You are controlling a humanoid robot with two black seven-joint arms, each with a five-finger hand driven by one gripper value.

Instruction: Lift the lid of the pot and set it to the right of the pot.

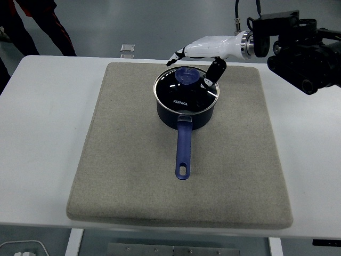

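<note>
the glass pot lid (186,89) sits flat on the dark blue saucepan (185,109), its blue knob (186,75) towards the far side of the rim, so the lift is not yet done. the saucepan stands on the far half of a grey felt mat (179,144) with its long blue handle (183,149) pointing at the table's near edge; that leaves bare mat to the right of the pot, which i judge is where the lid should go.

my right hand (200,56) hovers over the far rim of the lid, palm down, just beyond and a little right of the knob. the fingers (178,55) are loosely spread above the knob and the dark thumb (212,73) hangs down beside it on the right; they grasp nothing, and i cannot tell whether the thumb touches the glass. i read this posture as bracketing the knob for a pinch.

the white table (40,138) carries the mat, and a small clear object (127,50) lies at its far edge.
</note>
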